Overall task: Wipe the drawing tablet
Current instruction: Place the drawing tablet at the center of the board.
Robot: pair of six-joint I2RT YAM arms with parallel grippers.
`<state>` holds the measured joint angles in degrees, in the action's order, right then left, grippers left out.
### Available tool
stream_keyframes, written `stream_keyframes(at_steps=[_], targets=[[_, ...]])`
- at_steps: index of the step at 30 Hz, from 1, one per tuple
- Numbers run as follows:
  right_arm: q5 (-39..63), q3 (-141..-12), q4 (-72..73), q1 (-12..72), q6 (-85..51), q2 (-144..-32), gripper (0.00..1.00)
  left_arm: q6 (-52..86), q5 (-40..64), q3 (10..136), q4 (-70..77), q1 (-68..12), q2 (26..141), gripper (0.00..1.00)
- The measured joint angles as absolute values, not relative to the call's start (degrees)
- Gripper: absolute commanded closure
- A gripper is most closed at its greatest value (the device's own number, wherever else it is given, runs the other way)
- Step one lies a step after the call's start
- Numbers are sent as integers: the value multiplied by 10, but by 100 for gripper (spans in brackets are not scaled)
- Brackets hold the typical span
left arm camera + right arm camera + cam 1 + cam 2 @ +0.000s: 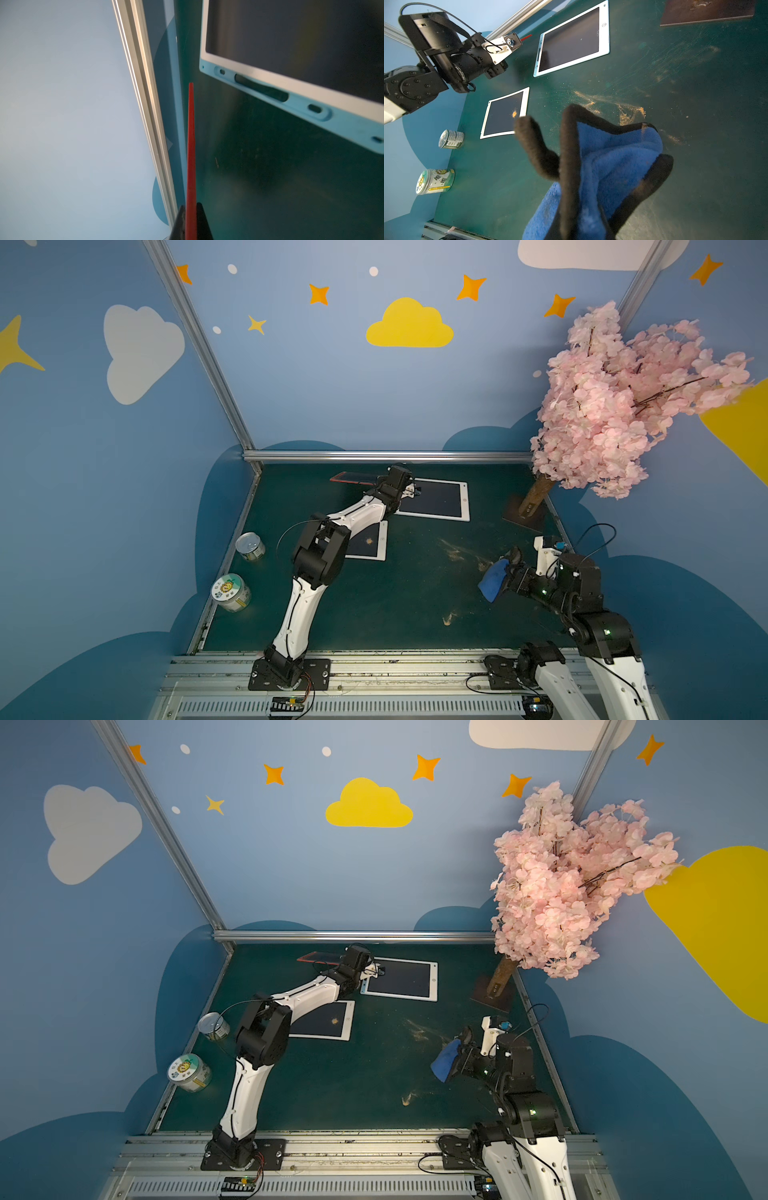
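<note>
Left gripper (pixel 191 209): your jaws are clamped together on one edge of the red-edged drawing tablet (pixel 353 477), with the thin red rim running straight out between them in the left wrist view
Where the tablet is: at the far side of the table (pixel 395 605), near the far rail (pixel 386 455); it appears lifted clear of the surface
Why it is held so: probably so its face is free and steady for the other arm to wipe
Right gripper (pixel 508 576): closed on the blue cloth (pixel 492 580), whose black-trimmed folds bunch out in front and hide the fingertips
Why the cloth waits there: you are well apart from the held tablet, above the near right of the table, so the wipe looks not yet begun
Other tablets: the far white tablet (pixel 436 499) lies flat just beside your left gripper; the near white tablet (pixel 368 545) lies partly under the left arm and carries an orange spot (pixel 368 541)
Watch for: orange dust (pixel 453 551) is smeared on the table between the arms and may soil the cloth
</note>
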<state>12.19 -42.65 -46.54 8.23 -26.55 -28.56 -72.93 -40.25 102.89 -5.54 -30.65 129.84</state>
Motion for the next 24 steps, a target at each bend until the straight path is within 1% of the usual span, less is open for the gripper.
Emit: stream_keyframes(at_steps=[3, 7, 11, 12, 13, 14, 15, 16, 17, 22, 24], targets=[[127, -426, -465, 82, -265, -286, 100, -719, -415, 1040, -81, -300, 1302, 96], [131, -426, -465, 82, -265, -286, 100, -700, -422, 1046, -119, -298, 1308, 88], [132, -426, -465, 82, -265, -285, 100, -687, -425, 1060, -143, -298, 1328, 89], [132, -426, -465, 82, -265, -285, 100, -684, -425, 1064, -149, -298, 1335, 88], [132, -426, -465, 82, -265, -284, 100, -681, -425, 1067, -155, -299, 1342, 84], [132, -426, -465, 82, -265, -284, 100, -679, -424, 1071, -160, -300, 1347, 78], [132, -425, -465, 82, -265, -283, 100, -676, -424, 1073, -163, -301, 1352, 67], [132, -425, -465, 82, -265, -283, 100, -674, -423, 1074, -167, -301, 1356, 59], [132, -425, -465, 82, -265, -283, 100, -671, -424, 1074, -170, -302, 1359, 56], [132, -425, -465, 82, -265, -283, 100, -662, -423, 1073, -176, -308, 1362, 49], [132, -424, -465, 82, -265, -283, 100, -660, -422, 1073, -178, -310, 1362, 43]])
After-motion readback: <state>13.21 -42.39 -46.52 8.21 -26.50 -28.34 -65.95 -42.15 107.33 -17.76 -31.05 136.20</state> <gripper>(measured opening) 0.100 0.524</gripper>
